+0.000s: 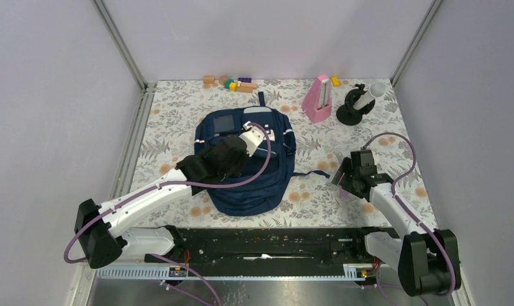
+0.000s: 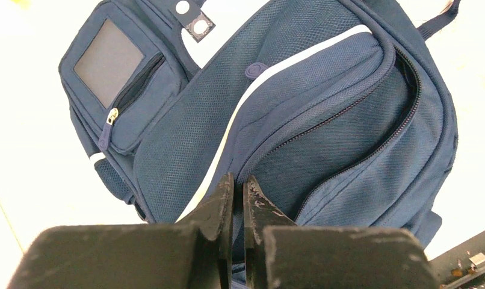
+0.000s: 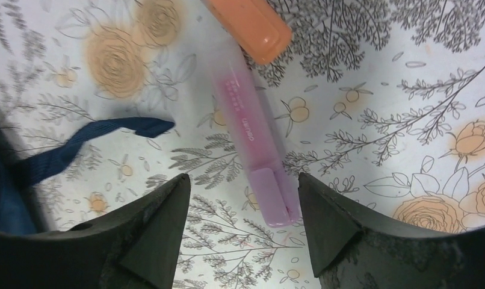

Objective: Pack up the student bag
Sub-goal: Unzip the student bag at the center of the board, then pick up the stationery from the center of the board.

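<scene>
**L end effector shut on bag; R open astride pink marker**

Top view: student bag [image 1: 254, 191] lies flat mid-surface [image 1: 178, 108], long axis running away from the arm bases. L end effector [image 1: 262, 135] hangs over its upper front. R end effector [image 1: 344, 178] sits right of the bag, w/ bare surface around it.

L wrist: L end effector [image 2: 239, 183] closed, edge of the bag's open flap pinched. Rest of bag lies just beyond the tips, zip looks partly open.

R wrist: R end effector [image 3: 243, 180] open. Pink marker [image 3: 252, 144] has its near end btwn the jaws, long axis pointing away. Orange marker [image 3: 258, 27] lies at its far end, strap [image 3: 95, 135] to the left.
</scene>
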Available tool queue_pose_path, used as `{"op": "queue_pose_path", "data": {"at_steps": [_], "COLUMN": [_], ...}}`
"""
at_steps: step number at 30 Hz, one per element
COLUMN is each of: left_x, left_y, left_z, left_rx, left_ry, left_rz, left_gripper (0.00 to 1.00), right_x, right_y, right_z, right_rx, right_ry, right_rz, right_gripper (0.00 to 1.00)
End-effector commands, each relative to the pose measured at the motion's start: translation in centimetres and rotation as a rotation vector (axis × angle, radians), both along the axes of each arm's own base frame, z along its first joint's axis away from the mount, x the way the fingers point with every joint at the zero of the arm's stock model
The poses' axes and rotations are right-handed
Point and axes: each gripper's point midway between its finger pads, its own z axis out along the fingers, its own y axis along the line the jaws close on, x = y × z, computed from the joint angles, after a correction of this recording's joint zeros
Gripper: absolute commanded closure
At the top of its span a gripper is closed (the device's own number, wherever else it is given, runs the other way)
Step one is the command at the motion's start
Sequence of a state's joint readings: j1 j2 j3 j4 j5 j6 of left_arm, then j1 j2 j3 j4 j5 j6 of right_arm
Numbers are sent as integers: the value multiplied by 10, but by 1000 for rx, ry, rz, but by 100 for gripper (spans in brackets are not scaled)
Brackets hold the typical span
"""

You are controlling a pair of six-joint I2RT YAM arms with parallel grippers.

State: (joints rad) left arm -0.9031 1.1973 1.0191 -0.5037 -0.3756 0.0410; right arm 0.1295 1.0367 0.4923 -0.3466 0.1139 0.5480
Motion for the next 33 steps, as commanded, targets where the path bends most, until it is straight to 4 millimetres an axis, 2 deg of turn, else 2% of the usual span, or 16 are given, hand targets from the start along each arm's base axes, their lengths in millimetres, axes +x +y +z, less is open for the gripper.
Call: {"op": "queue_pose_path", "data": {"at_steps": [1, 4, 11, 17, 21, 27, 33], "left_x": [7, 4, 3, 4, 2, 2, 3], "left_y": [-9, -1, 6, 6, 1, 0, 3], "left_z": [61, 67, 73, 69, 67, 64, 64], "left_rx": [-208, -232, -262, -263, -279, -274, -274], "left_ry": [-107, -126, -133, -108, -82, -72, -76], "left_rz": [12, 17, 43, 48, 26, 27, 30], "left_gripper": [100, 100, 100, 100, 100, 100, 100], "right_x": [-6, -7, -8, -11, -13, -12, -9], "right_y": [-4, -4, 7, 9, 17, 32, 34], "right_z": [-7, -11, -15, -15, -18, -22, -12], "right_rx": [-13, -16, 24, -7, -8, -12, -24], "right_ry": [78, 115, 160, 169, 192, 217, 186], "right_rz": [-37, -38, 7, 21, 55, 112, 135], "right_gripper": [29, 30, 46, 49, 50, 71, 91]}}
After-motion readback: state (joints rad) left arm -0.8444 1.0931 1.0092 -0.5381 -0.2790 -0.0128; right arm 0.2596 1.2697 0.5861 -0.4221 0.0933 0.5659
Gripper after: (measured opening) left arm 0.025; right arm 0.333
